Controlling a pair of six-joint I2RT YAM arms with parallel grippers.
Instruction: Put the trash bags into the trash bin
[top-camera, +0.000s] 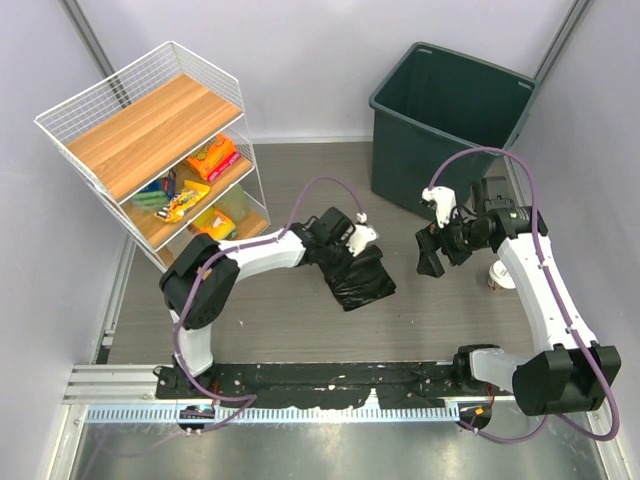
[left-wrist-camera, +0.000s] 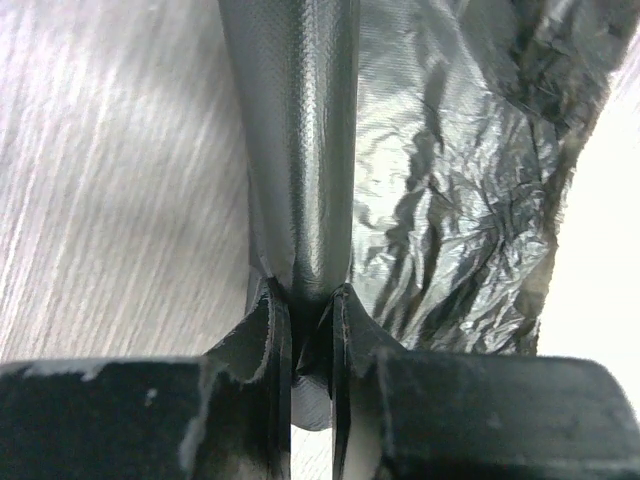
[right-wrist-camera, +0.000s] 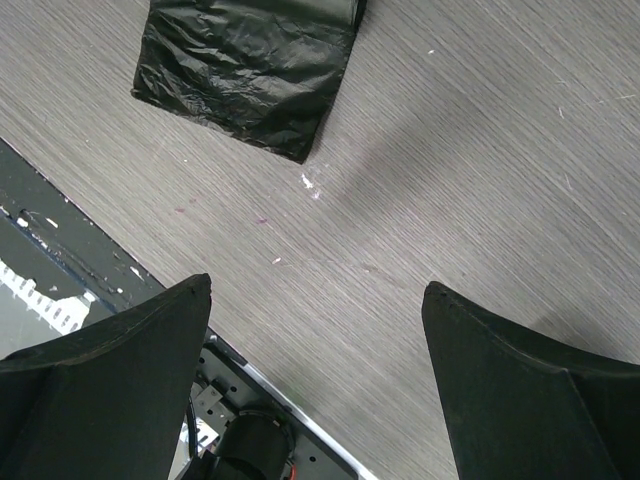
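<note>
The left hand (left-wrist-camera: 312, 305) pinches a fold of the trash bag (left-wrist-camera: 450, 200) for lifting to the bin (top-camera: 395, 72) beyond it, while the right hand (right-wrist-camera: 318, 290) hangs released.

on my grey wood-grain table (top-camera: 300, 335) i see the trash bin (top-camera: 420, 165) at the far right corner, a white wire rack (top-camera: 150, 130) at the far left, a crumpled trash bag (top-camera: 358, 282) mid-surface, and a small white item (top-camera: 497, 276) near the right edge.

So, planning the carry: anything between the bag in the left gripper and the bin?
Nothing on the floor. The right gripper and its purple cable hang by the trash bin's front, close to the trash bag's path.
</note>
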